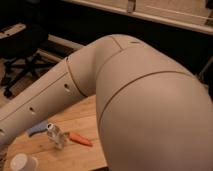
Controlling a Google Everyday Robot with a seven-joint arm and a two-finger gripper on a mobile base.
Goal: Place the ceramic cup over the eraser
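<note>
My pale arm [140,100] fills most of the camera view and hides much of the wooden table [82,117]. The gripper is out of view, past the lower left edge. The white ceramic cup [22,162] stands at the table's near left corner, under the forearm. The eraser is hidden or out of view.
A clear plastic bottle [56,135] lies near the table's left side with an orange carrot [80,139] just right of it. A flat blue pad [37,128] peeks out from under the forearm. A black office chair [20,55] stands on the floor at far left.
</note>
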